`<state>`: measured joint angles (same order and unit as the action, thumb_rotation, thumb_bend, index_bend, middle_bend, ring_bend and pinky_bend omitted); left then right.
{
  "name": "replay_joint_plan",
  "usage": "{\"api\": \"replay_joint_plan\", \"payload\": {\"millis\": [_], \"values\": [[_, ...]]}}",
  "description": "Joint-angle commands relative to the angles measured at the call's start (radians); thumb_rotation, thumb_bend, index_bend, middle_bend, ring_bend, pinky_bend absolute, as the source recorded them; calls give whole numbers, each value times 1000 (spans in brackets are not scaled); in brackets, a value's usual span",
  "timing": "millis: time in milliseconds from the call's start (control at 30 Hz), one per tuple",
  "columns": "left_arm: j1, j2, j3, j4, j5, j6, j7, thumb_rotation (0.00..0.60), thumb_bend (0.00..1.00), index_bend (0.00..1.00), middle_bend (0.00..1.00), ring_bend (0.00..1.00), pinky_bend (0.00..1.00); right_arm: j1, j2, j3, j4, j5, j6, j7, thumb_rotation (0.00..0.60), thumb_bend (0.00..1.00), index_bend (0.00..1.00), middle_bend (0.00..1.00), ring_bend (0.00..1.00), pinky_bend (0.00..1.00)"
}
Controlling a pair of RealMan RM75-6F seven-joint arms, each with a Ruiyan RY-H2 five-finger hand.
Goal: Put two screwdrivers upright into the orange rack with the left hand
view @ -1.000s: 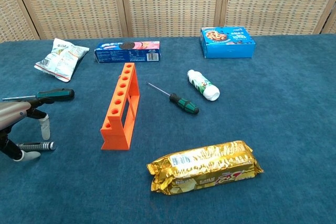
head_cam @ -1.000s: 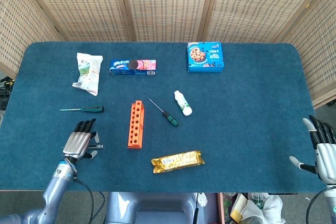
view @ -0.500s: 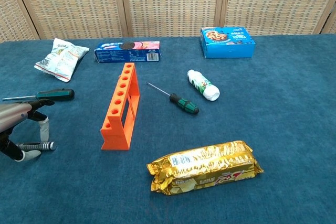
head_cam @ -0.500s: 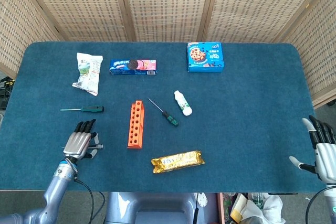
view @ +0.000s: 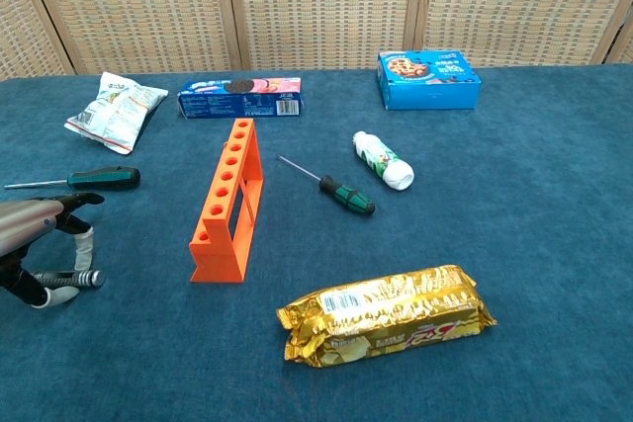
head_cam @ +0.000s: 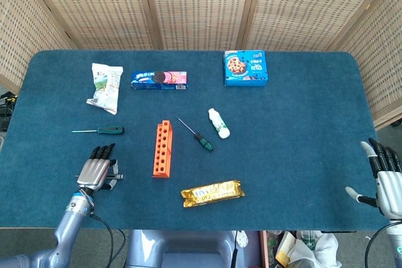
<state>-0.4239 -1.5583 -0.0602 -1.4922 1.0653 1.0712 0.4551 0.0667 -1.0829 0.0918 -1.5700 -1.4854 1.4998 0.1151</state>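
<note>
Nothing racked yet: both green screwdrivers (head_cam: 100, 130) (head_cam: 196, 135) lie flat beside the orange rack (head_cam: 161, 149) (empty), left hand (head_cam: 95, 171) fingers closing around a third, grey one.

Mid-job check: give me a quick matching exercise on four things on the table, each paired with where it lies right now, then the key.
Things:
1. orange rack
2. gold snack pack
3. blue cookie box
4. white bottle

Places:
A. far side of the table, towards the right
B. lying just right of the middle screwdriver
C. near edge, right of the rack's near end
D. between the two green screwdrivers, holes empty

Pairs: 1-D, 2-C, 3-A, 4-B
</note>
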Motion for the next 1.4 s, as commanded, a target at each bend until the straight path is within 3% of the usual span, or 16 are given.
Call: {"api": "replay_joint_plan", "payload": {"millis": [33,233,333,533,667,900,1167,1400], "values": [[1,3,0,-5,2,3,-4,600,375,614,0,0,0,0,0,0,-1,1,-1,0,600,0,0,0,0,0],[11,28,-5,-41,30,29,-47,600,378,630,0,0,0,0,1,0,-2,1,0,0,600,0,0,0,0,0],[24,87,-21,-117,105,69,-139,600,380,647,0,0,0,-1,1,0,-3,1,0,-1,600,0,0,0,0,0],[38,174,-70,-193,249,142,-376,600,387,654,0,0,0,-1,0,-1,-5,0,1,-3,600,0,0,0,0,0],[42,193,-112,-230,343,198,-639,600,393,659,0,0,0,-1,-1,-1,-7,1,0,-7,600,0,0,0,0,0],[15,161,-166,-251,425,256,-916,600,393,660,0,0,0,-1,-2,1,-6,4,1,-9,600,0,0,0,0,0],[-51,171,-163,-326,384,104,-1198,600,393,662,0,0,0,0,-2,3,-3,8,-2,-5,600,0,0,0,0,0],[-80,134,-156,-308,391,73,-1281,600,392,665,0,0,0,0,-1,6,-2,14,-3,-3,600,0,0,0,0,0]]}}
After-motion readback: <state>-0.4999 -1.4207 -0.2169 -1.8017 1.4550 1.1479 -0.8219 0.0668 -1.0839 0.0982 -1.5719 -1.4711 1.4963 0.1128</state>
